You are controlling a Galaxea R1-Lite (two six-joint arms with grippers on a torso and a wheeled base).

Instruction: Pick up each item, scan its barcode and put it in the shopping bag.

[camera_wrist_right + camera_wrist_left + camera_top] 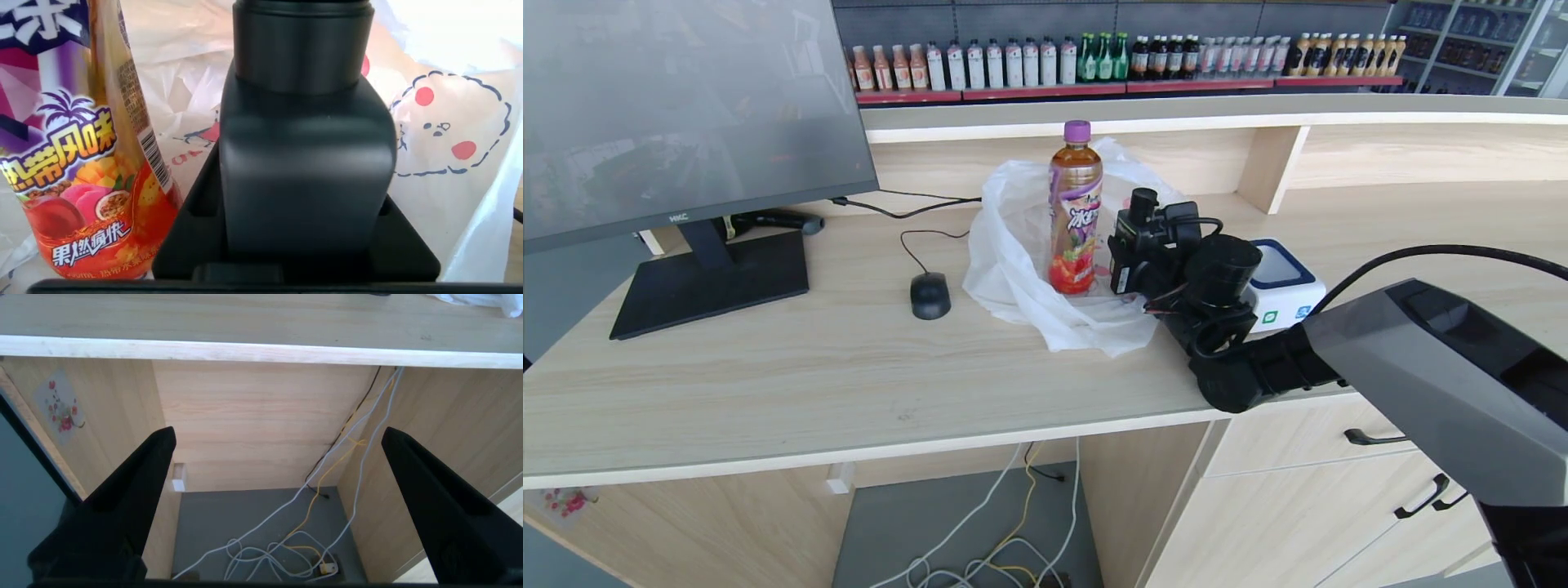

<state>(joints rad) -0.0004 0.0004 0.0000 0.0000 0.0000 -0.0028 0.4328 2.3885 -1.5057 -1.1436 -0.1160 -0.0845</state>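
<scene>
A tall orange drink bottle (1076, 220) with a purple cap stands upright on the counter, with the white plastic shopping bag (1013, 253) bunched behind it and around its base. My right gripper (1125, 255) is just right of the bottle, shut on a black bottle with a black cap. In the right wrist view the black bottle is in front, with the drink bottle (90, 188) and its barcode beside it and the bag (441, 139) behind. My left gripper (278, 506) is open in front of the counter edge, holding nothing.
A monitor (686, 106) on a black stand is at the left, with a mouse (929, 296) and its cable beside the bag. A white payment box (1286, 286) sits behind my right wrist. Cables (278, 547) lie on the floor under the counter.
</scene>
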